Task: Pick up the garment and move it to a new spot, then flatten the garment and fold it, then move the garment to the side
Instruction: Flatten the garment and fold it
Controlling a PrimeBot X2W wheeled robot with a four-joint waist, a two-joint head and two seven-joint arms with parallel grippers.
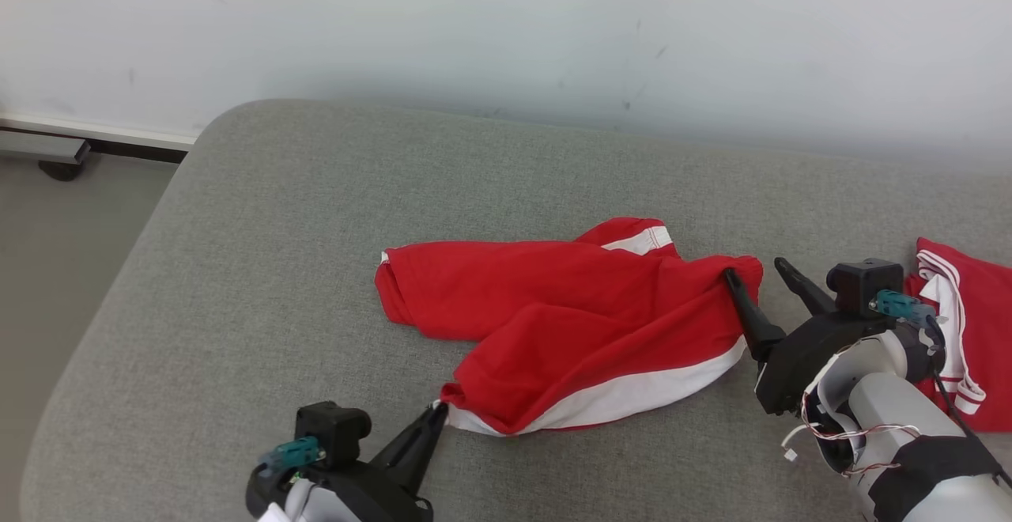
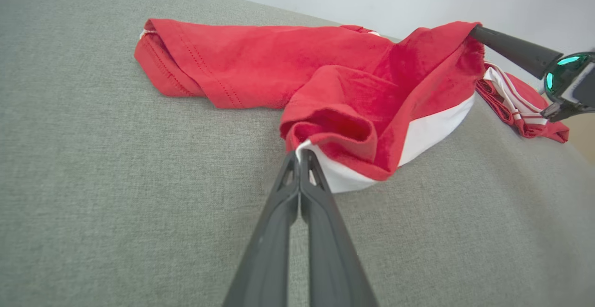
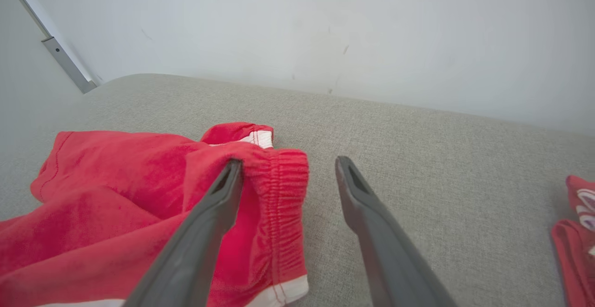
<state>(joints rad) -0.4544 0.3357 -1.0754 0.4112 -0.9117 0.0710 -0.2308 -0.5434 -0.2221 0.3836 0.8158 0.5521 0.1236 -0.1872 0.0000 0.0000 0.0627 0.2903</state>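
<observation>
Grey cushion [image 1: 237, 269] against a white wall [image 1: 506, 32], nothing else on it but cloth and your two arms. At lower left, the left gripper [image 1: 439, 415] is pinched tight on the white hem corner of the garment [image 1: 569, 316], red shorts lying crumpled mid-cushion, not flat. At its right end the right gripper [image 1: 753, 269] has its jaws wide apart, holding nothing. Further right, a second red garment [image 1: 972, 324] lies just beside that forearm. Risks, as I read it: pull with the left alone and you probably drag a bunched heap instead of spreading it. Back the right arm out carelessly and the near finger may snag the waistband [image 3: 283, 195] and carry it along. Swing that forearm and it could sweep the second piece. On views: the right wrist view shows elastic draped against one finger, the other over bare cushion, which the head view barely resolves. The left wrist view shows the hem rolled over itself right at the pinch, so check how many layers you hold; I can't tell.
</observation>
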